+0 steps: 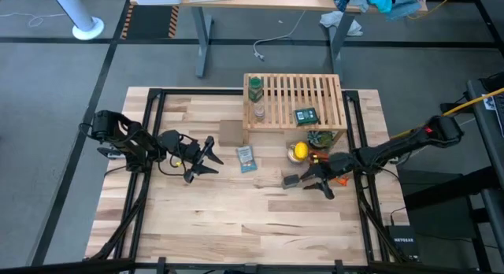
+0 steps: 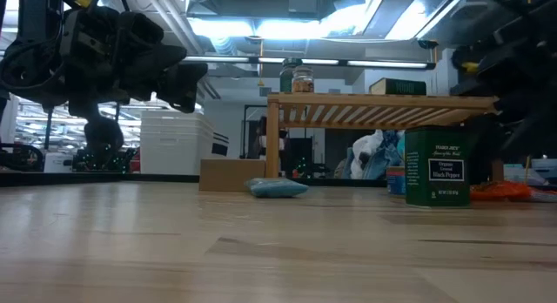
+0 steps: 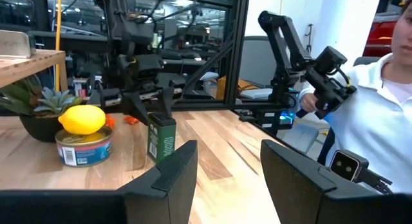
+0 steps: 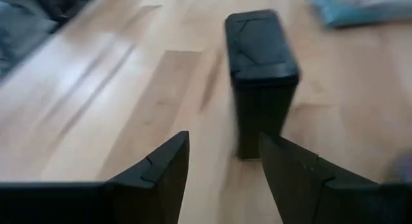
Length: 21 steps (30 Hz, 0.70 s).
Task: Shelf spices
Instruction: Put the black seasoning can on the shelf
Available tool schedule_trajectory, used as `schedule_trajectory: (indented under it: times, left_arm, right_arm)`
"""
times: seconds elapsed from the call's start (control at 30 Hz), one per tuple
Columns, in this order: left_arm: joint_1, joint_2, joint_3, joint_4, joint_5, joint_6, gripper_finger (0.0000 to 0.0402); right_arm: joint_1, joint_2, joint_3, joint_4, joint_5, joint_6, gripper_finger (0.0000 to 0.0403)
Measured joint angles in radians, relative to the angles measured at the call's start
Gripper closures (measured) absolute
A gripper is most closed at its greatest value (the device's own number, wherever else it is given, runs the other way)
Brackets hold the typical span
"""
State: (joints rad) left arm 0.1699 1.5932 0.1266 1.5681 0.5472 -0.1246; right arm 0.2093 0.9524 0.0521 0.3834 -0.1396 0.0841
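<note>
Jaws of the right gripper (image 4: 222, 161) are held apart, empty, just short of an upright dark tin (image 4: 261, 76) standing in front of the shelf (image 1: 303, 101); left gripper (image 1: 206, 156) jaws are likewise parted

Tin (image 4: 261, 63) just beyond open fingers (image 4: 161, 169)

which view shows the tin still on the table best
The right wrist view: the tin stands upright right past the open right gripper. The low view shows its label face-on. The left wrist view shows it farther off, and the high view shows only its small top.
</note>
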Motion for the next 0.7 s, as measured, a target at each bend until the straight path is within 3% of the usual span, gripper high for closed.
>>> schedule_trajectory:
  times: [0.13, 0.23, 0.43, 0.7]
  left_arm:
    - [0.000, 0.000, 0.000, 0.000, 0.000, -0.005, 0.0237]
    - [0.000, 0.000, 0.000, 0.000, 0.000, 0.000, 0.0237]
    - [0.000, 0.000, 0.000, -0.015, 0.000, 0.050, 0.0237]
    - [0.000, 0.000, 0.000, -0.047, 0.000, -0.010, 0.0237]
  right_arm:
    - [0.099, 0.000, 0.000, 0.009, 0.265, 0.000, 0.0210]
    - [0.134, 0.008, 0.000, 0.010, 0.387, 0.013, 0.0210]
    - [0.145, 0.008, 0.000, 0.019, 0.399, 0.042, 0.0210]
    - [0.145, 0.008, 0.000, 0.068, 0.391, 0.050, 0.0210]
